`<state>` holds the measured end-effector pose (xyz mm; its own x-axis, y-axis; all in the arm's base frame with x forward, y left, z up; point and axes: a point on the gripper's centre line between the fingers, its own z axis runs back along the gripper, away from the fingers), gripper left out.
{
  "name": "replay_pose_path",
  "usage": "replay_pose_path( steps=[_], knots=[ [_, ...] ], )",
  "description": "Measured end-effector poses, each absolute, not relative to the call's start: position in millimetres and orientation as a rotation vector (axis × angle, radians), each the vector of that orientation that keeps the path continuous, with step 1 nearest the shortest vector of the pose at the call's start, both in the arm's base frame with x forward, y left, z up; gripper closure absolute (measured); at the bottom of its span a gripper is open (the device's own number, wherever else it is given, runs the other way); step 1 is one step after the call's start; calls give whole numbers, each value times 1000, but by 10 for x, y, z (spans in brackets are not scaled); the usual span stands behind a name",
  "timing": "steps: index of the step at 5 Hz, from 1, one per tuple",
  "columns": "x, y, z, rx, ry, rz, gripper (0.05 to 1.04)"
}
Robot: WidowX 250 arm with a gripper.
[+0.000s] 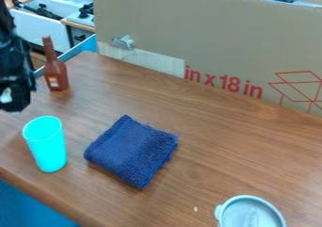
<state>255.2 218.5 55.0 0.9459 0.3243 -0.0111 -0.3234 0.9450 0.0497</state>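
Note:
The black gripper point(14, 96) hangs at the far left edge, above the table's left side, with a small pale patch showing at its lower part. I cannot tell whether it holds anything. A brown-red bottle point(55, 69) stands upright just right of it. Below the gripper, nearer the front, stands a bright turquoise cup point(46, 146). To the cup's right a folded dark blue cloth point(133, 150) lies flat on the table. A pale grey round lid or container point(250, 214) with a small tab lies at the bottom edge, right of centre.
The wooden table point(220, 146) has its front edge at the lower left. A tall cardboard panel point(213, 37) with red print and a piece of silvery tape point(123, 42) borders the back. Behind the left corner is white equipment point(47, 28) with black parts.

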Motion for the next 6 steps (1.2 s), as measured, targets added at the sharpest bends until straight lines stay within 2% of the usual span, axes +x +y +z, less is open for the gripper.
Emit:
replay_pose_path(
  steps=[1, 2, 3, 4, 5, 6],
  knots=[
    [2516, 2158, 320, 27, 43, 325, 505],
    [2502, 2153, 270, 30, 46, 330, 505],
    [2504, 2141, 261, 28, 49, 335, 451],
    [2476, 2108, 250, 16, 67, 328, 151],
    [2501, 2061, 364, 0, 21, 354, 71],
    [2534, 2017, 608, -12, -36, 378, 76]
  ],
)
